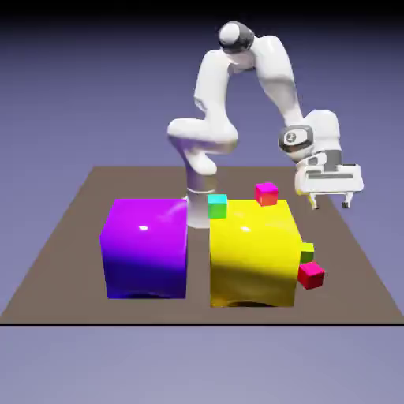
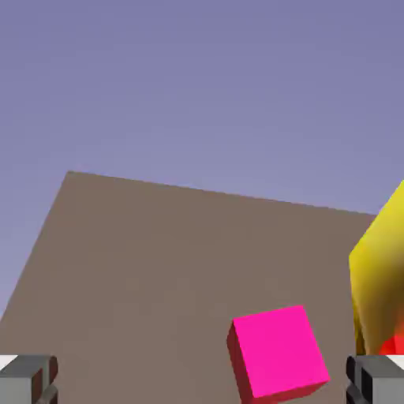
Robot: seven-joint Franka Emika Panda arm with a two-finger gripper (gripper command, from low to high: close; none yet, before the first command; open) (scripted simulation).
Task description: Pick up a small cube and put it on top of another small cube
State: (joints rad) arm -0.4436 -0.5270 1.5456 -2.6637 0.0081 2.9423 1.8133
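Gripper (image 1: 331, 207) spread and empty, cramped pick ahead

Fingers are held wide apart above the table (image 1: 63, 276). In the exterior view, the yellow block (image 1: 252, 256) is set beside the purple block (image 1: 146, 248). Close against the yellow block's 3 o'clock side, partly hidden, the lime cube (image 1: 307, 252) is seen, at about 7 o'clock from the gripper; by the hand view it is not shown. A red cube (image 1: 311, 275) is placed at 4 o'clock, just beside the lime one; a pink cube (image 1: 267, 194) is seen at 1 o'clock and a cyan-topped cube (image 1: 217, 207) at 11. If the descent is made off line, the yellow block may be struck by one finger, or the red cube shoved by the other, because so little room is left around the lime cube
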